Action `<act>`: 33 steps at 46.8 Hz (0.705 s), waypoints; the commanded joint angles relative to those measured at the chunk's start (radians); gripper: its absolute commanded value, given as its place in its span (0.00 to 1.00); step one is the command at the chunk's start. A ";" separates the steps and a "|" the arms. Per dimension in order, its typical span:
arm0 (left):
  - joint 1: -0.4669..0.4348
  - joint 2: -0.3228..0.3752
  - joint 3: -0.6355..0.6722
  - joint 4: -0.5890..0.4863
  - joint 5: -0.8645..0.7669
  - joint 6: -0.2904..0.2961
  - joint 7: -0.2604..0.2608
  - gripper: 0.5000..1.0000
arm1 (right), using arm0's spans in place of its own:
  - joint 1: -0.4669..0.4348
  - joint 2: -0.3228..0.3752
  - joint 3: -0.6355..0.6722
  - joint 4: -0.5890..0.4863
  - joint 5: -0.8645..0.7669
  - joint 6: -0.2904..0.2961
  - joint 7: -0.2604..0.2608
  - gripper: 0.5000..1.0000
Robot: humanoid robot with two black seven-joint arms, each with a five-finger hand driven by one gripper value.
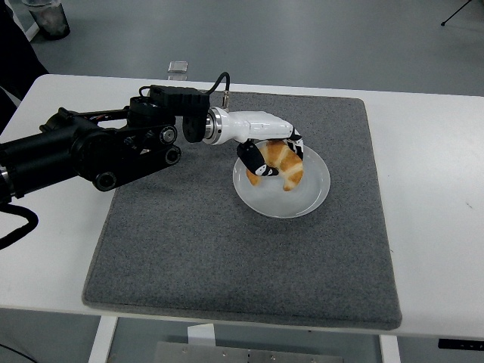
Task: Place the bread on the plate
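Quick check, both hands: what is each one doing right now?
Left hand: closed on the croissant, over the plate.
Right hand: not in view.

no readable text, no labels, no brands, no numbers, no signs

Golden-brown bread [281,162], white plate [318,191], grey mat [189,242] (speckled), white table [431,189], black arm [83,151]
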 commanded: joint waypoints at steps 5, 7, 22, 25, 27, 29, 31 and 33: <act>0.003 -0.002 0.062 0.001 -0.009 0.053 -0.001 0.00 | 0.000 0.000 0.000 0.000 0.000 0.000 0.000 0.90; 0.003 -0.002 0.070 -0.001 -0.009 0.059 -0.001 0.00 | 0.000 0.000 0.000 0.000 0.000 0.000 0.000 0.90; 0.015 -0.010 0.082 0.005 -0.002 0.068 0.000 0.00 | 0.000 0.000 0.000 0.000 0.000 0.000 0.000 0.90; 0.015 -0.011 0.088 0.011 -0.002 0.068 0.000 0.00 | 0.000 0.000 0.000 0.000 0.000 0.000 0.000 0.90; 0.015 -0.011 0.088 0.013 -0.002 0.068 0.000 0.00 | 0.000 0.000 0.000 0.000 0.000 0.000 0.000 0.90; 0.015 -0.011 0.088 0.016 -0.002 0.068 0.000 0.00 | 0.000 0.000 0.000 0.000 0.000 0.000 0.000 0.90; 0.015 -0.011 0.088 0.019 -0.002 0.068 0.000 0.00 | 0.000 0.000 0.000 0.000 0.000 0.000 0.000 0.90; 0.015 -0.011 0.088 0.022 -0.002 0.068 0.002 0.00 | 0.000 0.000 0.000 0.000 0.000 0.000 0.000 0.90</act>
